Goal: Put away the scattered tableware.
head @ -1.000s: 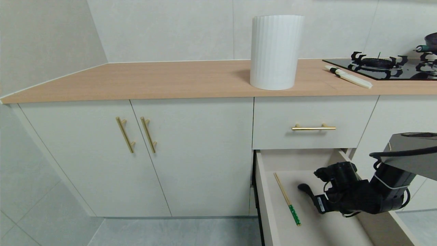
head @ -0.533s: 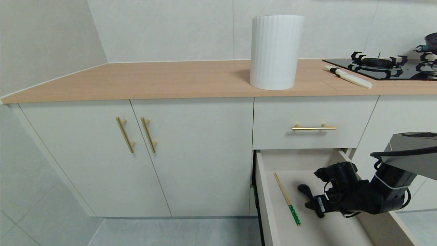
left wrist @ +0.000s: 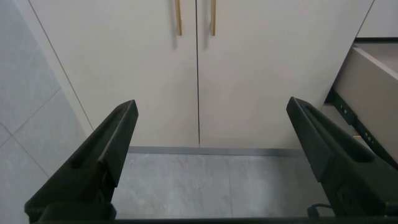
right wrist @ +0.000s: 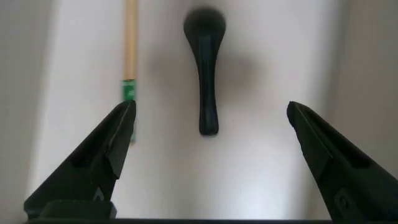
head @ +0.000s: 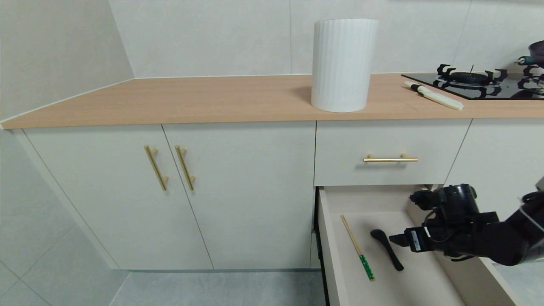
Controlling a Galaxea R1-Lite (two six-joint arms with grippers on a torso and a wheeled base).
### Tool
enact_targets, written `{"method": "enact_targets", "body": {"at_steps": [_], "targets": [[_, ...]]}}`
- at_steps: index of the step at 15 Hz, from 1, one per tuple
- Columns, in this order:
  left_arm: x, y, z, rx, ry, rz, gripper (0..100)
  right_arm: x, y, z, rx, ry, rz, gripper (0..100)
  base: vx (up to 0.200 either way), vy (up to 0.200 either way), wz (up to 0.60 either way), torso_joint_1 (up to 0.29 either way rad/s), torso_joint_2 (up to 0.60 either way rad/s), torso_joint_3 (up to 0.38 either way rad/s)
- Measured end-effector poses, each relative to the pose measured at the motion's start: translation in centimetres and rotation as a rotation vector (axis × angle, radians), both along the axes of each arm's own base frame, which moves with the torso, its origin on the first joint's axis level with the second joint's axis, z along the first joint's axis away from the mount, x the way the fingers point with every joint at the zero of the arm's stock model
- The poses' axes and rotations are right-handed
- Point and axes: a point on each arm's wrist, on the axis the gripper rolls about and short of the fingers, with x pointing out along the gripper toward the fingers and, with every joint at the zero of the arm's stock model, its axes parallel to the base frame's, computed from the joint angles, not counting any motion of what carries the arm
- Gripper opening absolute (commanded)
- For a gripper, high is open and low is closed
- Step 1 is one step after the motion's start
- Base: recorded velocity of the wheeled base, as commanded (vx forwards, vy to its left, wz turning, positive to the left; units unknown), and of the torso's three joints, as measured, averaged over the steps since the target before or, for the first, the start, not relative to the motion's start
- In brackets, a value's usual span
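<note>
Spread wide, the right end effector (head: 401, 241) has lifted back from the open drawer (head: 329, 238). The black spoon (head: 386, 248) now lies free inside, just beside the chopsticks (head: 357, 247). That piece looks stowed.

I note a matt wood-grain counter (head: 212, 100), a brass-toned metal drawer handle (head: 390, 160), a ribbed matt white canister (head: 343, 63), a smooth black spoon (head: 387, 250) and green-tipped wooden chopsticks (head: 357, 247).

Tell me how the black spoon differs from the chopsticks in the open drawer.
The black spoon is all black; the chopsticks are pale wood with a green end. The spoon is shorter with a rounded bowl; the chopsticks are longer, thin and straight. Both lie flat on the drawer floor, apart.
</note>
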Motion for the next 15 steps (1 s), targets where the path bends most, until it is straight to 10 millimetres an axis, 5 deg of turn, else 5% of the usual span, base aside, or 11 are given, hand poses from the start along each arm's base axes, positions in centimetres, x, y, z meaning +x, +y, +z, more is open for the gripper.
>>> {"method": "enact_targets", "body": {"at_steps": [3,7,15], "targets": [[0.0,0.0,0.0,0.0,0.0,0.0,100,-4.5,-0.1,3.7,0.008,-0.006,0.02,100,0.0,0.0,0.0,0.0,0.0,0.0],[0.0,0.0,0.0,0.0,0.0,0.0,100,-9.9,0.3,6.2,-0.001,0.058,0.083,100,0.0,0.0,0.0,0.0,0.0,0.0],[0.0,0.0,0.0,0.0,0.001,0.0,100,-12.5,0.1,7.8,-0.001,0.03,0.117,100,0.0,0.0,0.0,0.0,0.0,0.0]]}}
